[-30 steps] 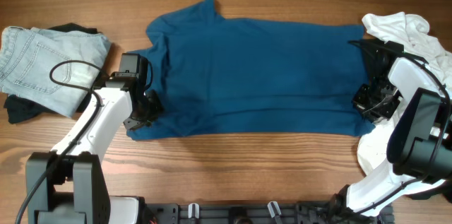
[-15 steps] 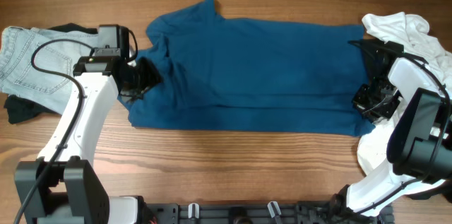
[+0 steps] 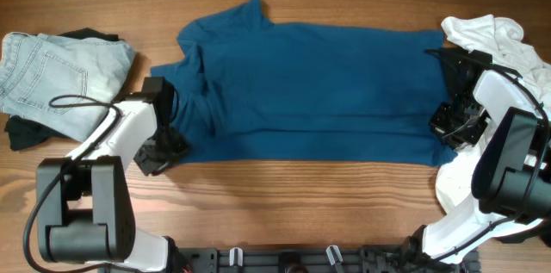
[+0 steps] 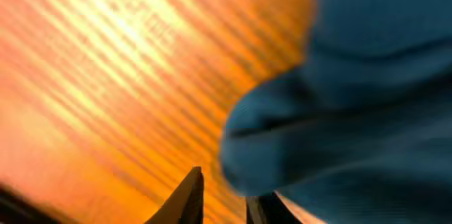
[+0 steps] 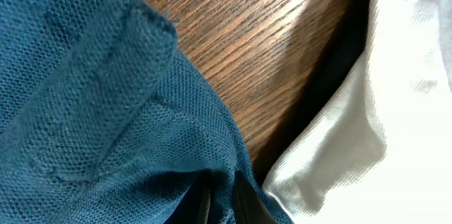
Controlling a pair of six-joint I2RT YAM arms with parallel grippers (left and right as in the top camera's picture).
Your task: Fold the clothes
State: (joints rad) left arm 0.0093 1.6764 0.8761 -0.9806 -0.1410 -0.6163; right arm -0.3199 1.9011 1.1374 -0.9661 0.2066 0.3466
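The shirt runs left to right — right gripper pinches one end, left gripper sits beside the other — its grip unclear

left wrist view blurred | black garment mostly under jeans | right hand in blue shirt, edge-cropped

2 arms reach low and wide — left hand, right hand, fingers pressed close together.
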